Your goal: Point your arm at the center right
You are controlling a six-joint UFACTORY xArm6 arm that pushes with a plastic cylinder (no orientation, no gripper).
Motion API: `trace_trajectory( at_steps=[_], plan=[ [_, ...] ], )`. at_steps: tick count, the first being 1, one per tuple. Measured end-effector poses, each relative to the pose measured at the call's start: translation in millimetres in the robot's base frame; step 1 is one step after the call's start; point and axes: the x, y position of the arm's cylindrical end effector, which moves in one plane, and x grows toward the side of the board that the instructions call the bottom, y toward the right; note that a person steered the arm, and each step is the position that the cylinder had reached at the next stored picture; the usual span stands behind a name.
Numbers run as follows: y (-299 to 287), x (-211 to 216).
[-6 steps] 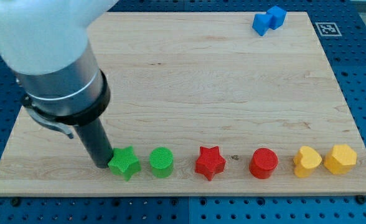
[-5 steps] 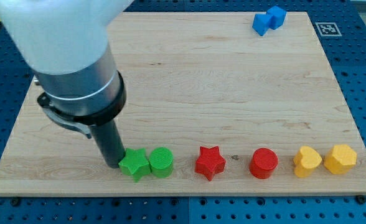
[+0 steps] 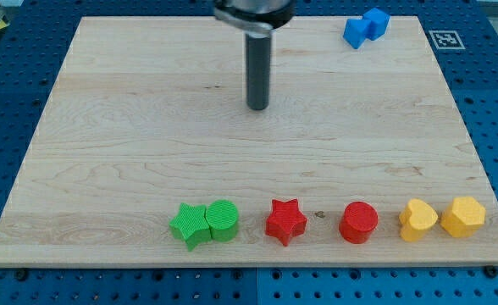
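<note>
My tip [image 3: 257, 107] rests on the wooden board [image 3: 105, 127] in its upper middle, far above the bottom row of blocks. That row holds a green star [image 3: 190, 224] touching a green cylinder [image 3: 222, 220], then a red star [image 3: 284, 221], a red cylinder [image 3: 358, 223], a yellow heart-like block [image 3: 417, 219] and a yellow hexagon [image 3: 462, 216]. Two blue blocks [image 3: 365, 26] sit together at the view's top right. The tip touches no block.
A black-and-white marker tag [image 3: 444, 39] sits just right of the board's top right corner. A blue perforated table [image 3: 495, 102] surrounds the board.
My tip has left the green star at the lower left and moved up and right to the board's upper middle. The green star now touches the green cylinder.
</note>
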Motion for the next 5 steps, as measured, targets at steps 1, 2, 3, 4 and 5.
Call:
trace_trajectory(
  at_steps=[1, 2, 3, 4, 5],
  plan=[
    [68, 0],
    [150, 0],
    [216, -9],
    [236, -59],
    [236, -126]
  ],
)
